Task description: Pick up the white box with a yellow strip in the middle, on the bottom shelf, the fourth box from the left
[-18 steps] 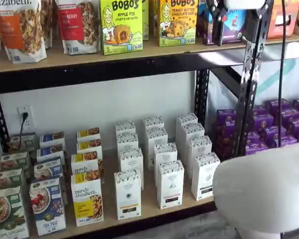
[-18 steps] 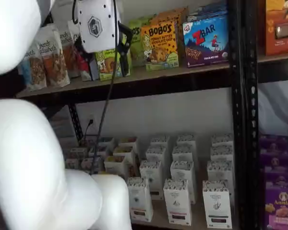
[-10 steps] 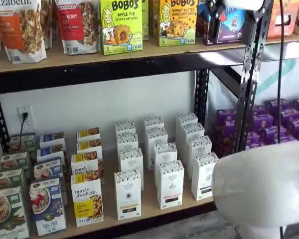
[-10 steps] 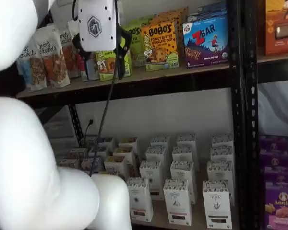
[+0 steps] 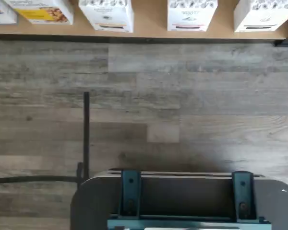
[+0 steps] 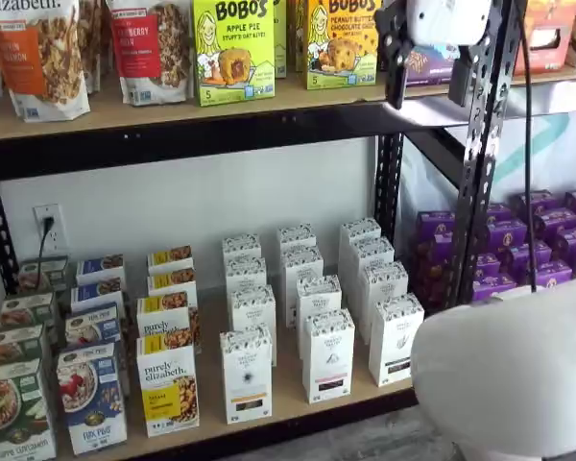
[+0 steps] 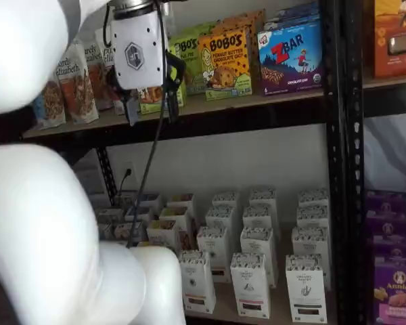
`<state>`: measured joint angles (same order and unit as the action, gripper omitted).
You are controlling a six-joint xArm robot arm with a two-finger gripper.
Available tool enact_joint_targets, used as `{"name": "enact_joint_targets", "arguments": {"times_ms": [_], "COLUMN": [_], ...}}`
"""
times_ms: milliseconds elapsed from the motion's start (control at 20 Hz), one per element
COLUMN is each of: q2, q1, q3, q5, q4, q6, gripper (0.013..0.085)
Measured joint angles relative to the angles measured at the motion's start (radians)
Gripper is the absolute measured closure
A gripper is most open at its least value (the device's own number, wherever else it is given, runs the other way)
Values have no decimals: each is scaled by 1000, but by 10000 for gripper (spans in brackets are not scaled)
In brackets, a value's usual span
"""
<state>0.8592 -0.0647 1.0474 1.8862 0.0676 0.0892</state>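
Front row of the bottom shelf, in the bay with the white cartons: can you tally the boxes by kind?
Front row on the bottom shelf:
Green boxes: 1
Blue boxes: 1
Purely Elizabeth boxes with a yellow band: 1
Tall white cartons: 3
Total: 6

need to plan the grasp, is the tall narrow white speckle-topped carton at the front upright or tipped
Upright: the tall white carton stands on its base on the tan wooden shelf, front face outward, level with neighbouring cartons.
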Motion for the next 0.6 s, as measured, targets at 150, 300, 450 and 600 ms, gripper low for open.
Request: {"name": "enact_joint_targets", "arguments": {"times_ms": [150, 300, 450, 600], "q2": [8, 16, 18, 23], "q1": [-45, -88, -135, -163], "q3": [-44, -90, -137, -181], "q5": [-42, -89, -134, -185], "q4": [-21, -28, -54, -79], "q6": [38, 78, 118, 145], "gripper": [130, 130, 130, 130]}}
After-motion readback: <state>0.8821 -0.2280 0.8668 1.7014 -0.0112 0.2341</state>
